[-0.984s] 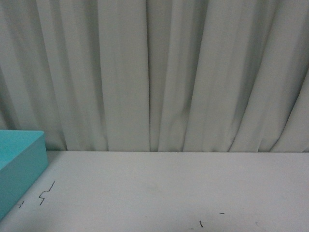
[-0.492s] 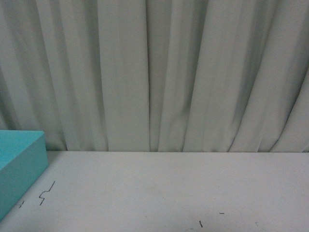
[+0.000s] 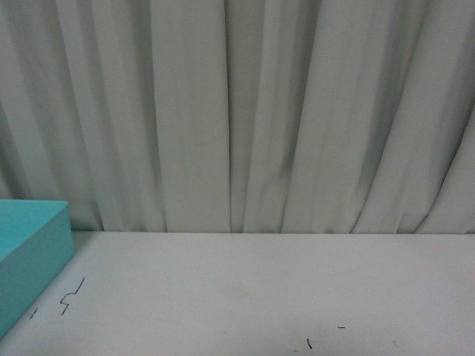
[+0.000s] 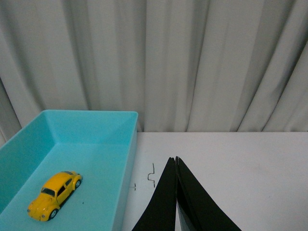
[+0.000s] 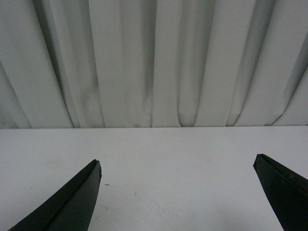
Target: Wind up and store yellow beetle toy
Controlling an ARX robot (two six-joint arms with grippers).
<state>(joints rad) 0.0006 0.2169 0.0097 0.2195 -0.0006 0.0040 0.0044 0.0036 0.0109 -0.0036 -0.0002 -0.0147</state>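
yellow beetle toy (image 4: 54, 194) sits inside the teal bin (image 4: 126, 168). left gripper (image 4: 176, 161) is pinched together, empty, outside the bin's wall; right gripper (image 5: 178, 178) is spread wide, empty. risk: a careless left sweep clips the wall and shifts the bin.

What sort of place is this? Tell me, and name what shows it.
Probably a staged test or lab bench, not a home. A plain white table stands against a pale curtain that fills the backdrop, and it bears only a turquoise bin with a yellow toy car in it.
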